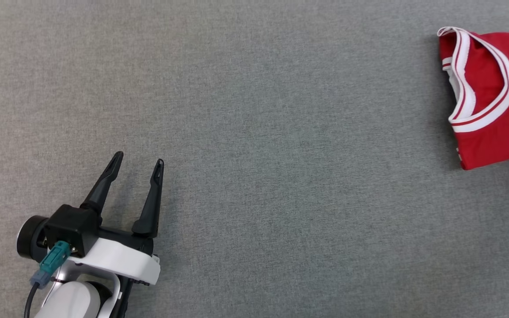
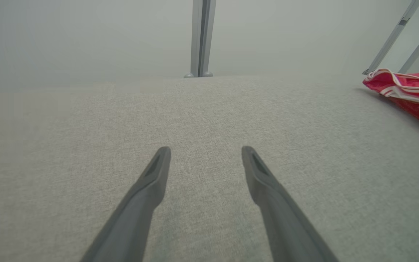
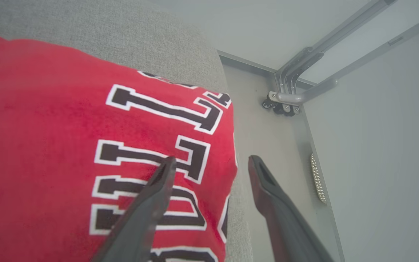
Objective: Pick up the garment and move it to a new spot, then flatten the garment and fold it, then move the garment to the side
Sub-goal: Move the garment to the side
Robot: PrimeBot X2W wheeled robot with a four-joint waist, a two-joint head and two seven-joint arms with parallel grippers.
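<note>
A red jersey garment (image 1: pixel 488 101) lies at the right edge of a grey fabric table (image 1: pixel 254 132). Wide bare cloth separates it from the left gripper (image 1: pixel 138 159), whose fingers are spread and empty. The right gripper (image 3: pixel 212 159) hovers over the garment's edge, fingers spread and gripping nothing. Beyond are a pale floor (image 3: pixel 264 138) and a metal frame (image 3: pixel 304 72).

I see a counter (image 1: pixel 254 132) covered in grey woven fabric, evenly lit. Past its far edge stand 1 upright grey metal post (image 2: pixel 201 36) and 2 slanted struts (image 2: pixel 392 36) against a pale wall (image 2: pixel 86 36). Beside the counter, a pale floor (image 3: pixel 264 145) carries a wheeled tube frame (image 3: pixel 286 99).
</note>
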